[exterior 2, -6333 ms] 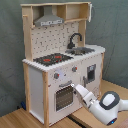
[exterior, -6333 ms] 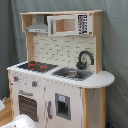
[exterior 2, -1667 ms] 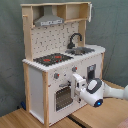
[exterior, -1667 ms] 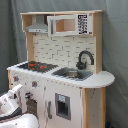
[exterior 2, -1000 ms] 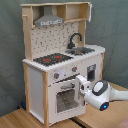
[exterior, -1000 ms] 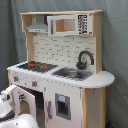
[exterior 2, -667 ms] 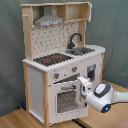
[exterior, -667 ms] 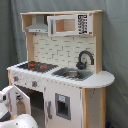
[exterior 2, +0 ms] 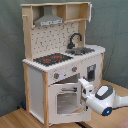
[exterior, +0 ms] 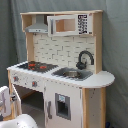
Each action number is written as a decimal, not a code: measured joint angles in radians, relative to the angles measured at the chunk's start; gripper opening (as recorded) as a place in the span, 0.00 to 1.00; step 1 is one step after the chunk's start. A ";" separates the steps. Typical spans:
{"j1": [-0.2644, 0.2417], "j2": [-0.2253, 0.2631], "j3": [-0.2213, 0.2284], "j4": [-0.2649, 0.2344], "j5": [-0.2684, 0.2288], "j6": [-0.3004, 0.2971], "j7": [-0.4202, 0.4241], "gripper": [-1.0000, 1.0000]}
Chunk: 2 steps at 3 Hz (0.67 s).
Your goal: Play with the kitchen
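The kitchen (exterior: 60,65) is a tall white and light-wood toy with a black-red hob (exterior: 34,65), a black faucet (exterior: 85,59) over the sink (exterior: 72,73) and a grey hood (exterior: 38,26). In the second exterior view the kitchen (exterior 2: 60,55) shows its windowed oven door (exterior 2: 65,100) swung open sideways on its left edge. My gripper (exterior 2: 82,85) sits at the door's upper right corner, just below the knobs (exterior 2: 74,69). In the first exterior view the open door (exterior: 5,102) shows at the lower left, with my white arm (exterior: 22,121) below it.
A wooden floor or tabletop (exterior 2: 15,117) carries the kitchen. A grey curtain (exterior: 115,50) hangs behind it. A cupboard door with a dark panel (exterior: 62,106) sits under the sink, next to the oven.
The arm has come in from the second exterior view's right to the oven door. The door, flush 6.3 s ago, now stands open. Over the last second the gripper has shifted slightly left.
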 joint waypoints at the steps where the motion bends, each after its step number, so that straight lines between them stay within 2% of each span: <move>1: 0.005 0.000 0.011 0.035 0.063 -0.053 -0.059 0.00; 2: 0.006 0.000 0.022 0.072 0.121 -0.108 -0.108 0.00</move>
